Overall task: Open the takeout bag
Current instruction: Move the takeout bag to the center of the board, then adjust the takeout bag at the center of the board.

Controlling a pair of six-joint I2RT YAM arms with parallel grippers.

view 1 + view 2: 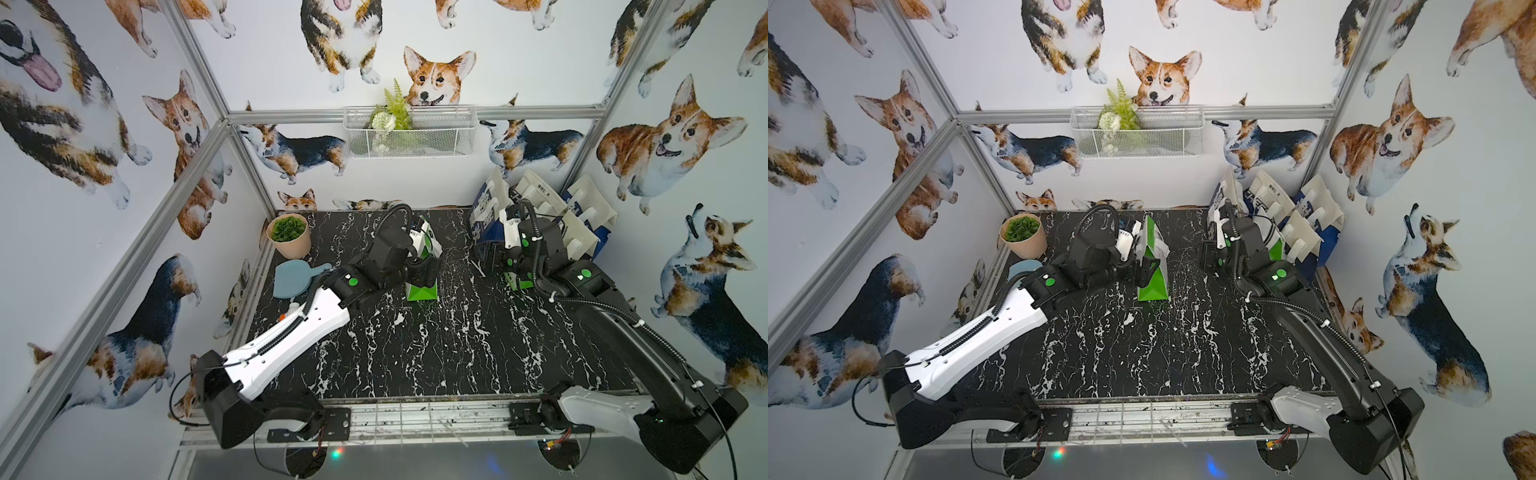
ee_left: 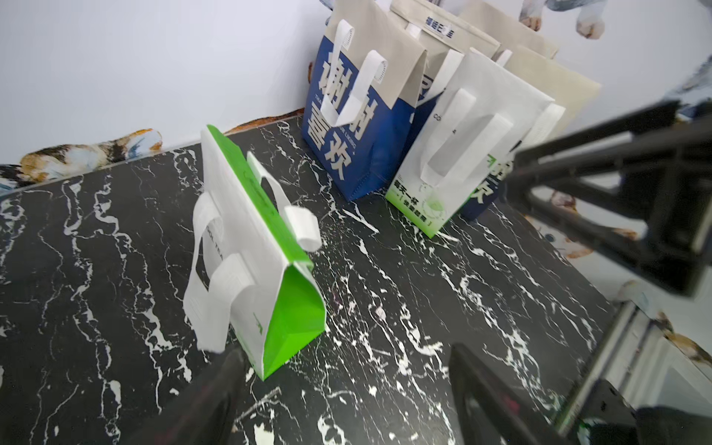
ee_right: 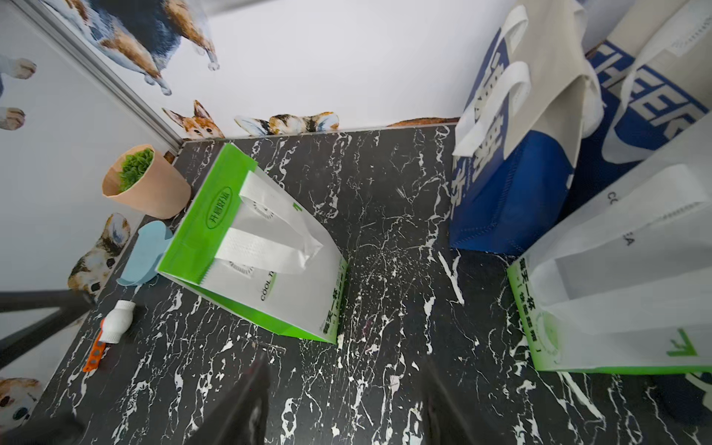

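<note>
Between the jaws of the left gripper (image 2: 345,354), spread wide, nothing is held. The green-and-white takeout bag (image 2: 250,239) stands upright just beside it, mid-table, its top closed flat, handles drooping. The right gripper (image 3: 346,360) has its jaws apart and empty over the marble table (image 3: 385,192), apart from that bag and near the spare bags (image 1: 540,208) clustered at the rear right corner.

green-white takeout bag (image 3: 300,296): "COOL T…" on side, rest hidden by handle; Chinese in green oval on top flap, small.
blue bag (image 2: 346,162): big white "谢谢喜欢".
blue-beige bag (image 3: 655,108): "CHEER…", cut off.
second white-green bag (image 2: 420,200): "每天一杯" near base.
</note>
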